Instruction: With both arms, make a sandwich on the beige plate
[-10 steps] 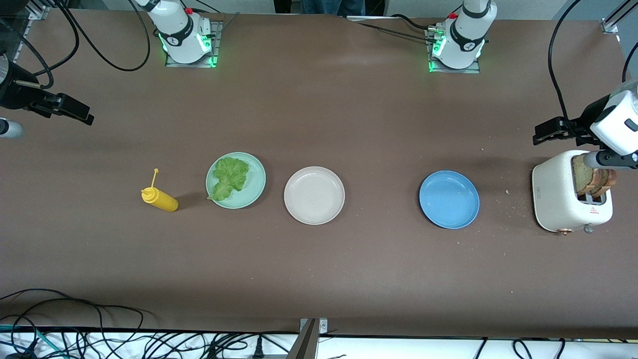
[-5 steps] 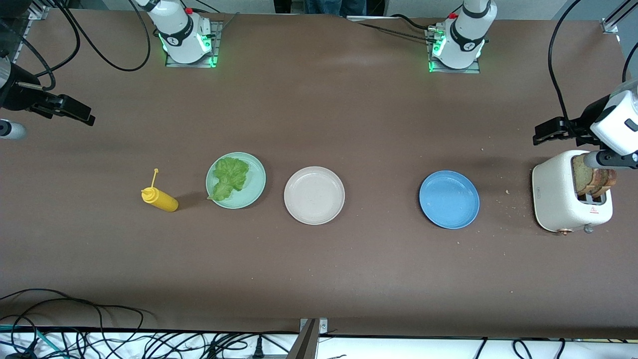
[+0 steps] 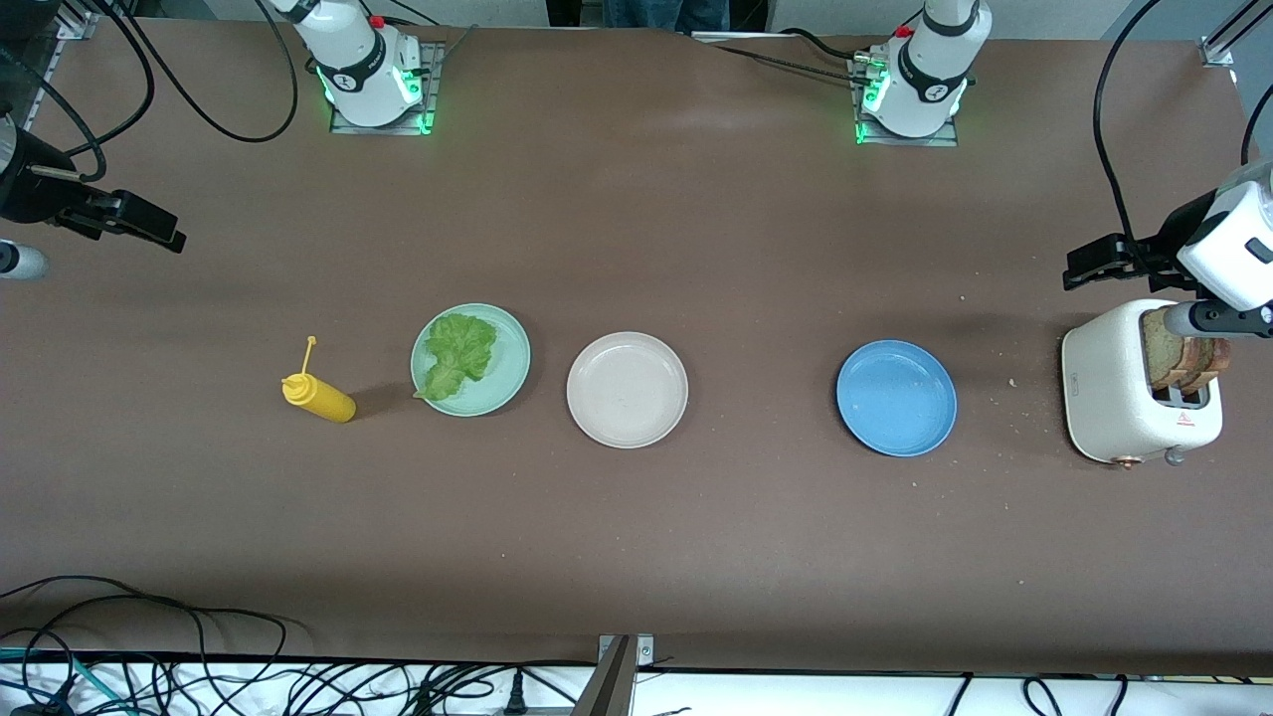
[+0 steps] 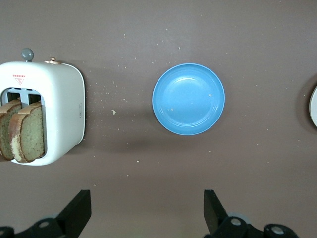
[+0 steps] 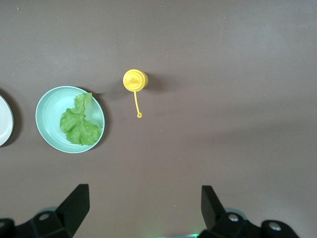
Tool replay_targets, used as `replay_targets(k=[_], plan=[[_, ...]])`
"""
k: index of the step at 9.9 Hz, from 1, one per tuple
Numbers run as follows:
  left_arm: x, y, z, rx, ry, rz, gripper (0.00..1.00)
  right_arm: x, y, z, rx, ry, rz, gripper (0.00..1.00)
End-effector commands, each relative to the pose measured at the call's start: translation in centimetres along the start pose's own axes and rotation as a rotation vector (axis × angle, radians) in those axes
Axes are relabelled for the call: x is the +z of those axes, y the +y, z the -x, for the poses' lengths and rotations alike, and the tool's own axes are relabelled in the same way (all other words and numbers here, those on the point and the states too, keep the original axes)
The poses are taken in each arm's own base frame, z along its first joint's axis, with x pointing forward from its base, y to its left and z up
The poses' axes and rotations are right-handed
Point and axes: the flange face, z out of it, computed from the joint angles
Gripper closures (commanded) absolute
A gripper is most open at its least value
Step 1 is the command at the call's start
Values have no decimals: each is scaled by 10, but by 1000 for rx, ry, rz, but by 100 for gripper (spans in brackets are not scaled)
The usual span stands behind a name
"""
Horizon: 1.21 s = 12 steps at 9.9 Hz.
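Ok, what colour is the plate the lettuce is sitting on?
Mint green. The plate under the lettuce leaf shows best in the right wrist view.

Four things and a toaster are sitting in a row across the surface (image 3: 696,249). The sauce bottle (image 3: 318,395) is standing nearest the right arm's end, the plate holding the lettuce leaf (image 3: 459,355) beside it, then the bare plate (image 3: 627,389), then another bare plate (image 3: 896,398), and the toaster (image 3: 1124,398), with bread slices (image 3: 1183,360) in its slots, is standing at the left arm's end.
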Motion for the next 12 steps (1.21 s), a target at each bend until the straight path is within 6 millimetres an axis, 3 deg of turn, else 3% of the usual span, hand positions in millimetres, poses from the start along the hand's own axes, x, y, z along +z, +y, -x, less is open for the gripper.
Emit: replay_targets(k=[1,12], plan=[[-1,-1,-1,7,8,30,0,-1,3,3,-8,7,-21,0],[4,0,-6,7,7,49,0,-1,6,2,-3,6,-22,0]])
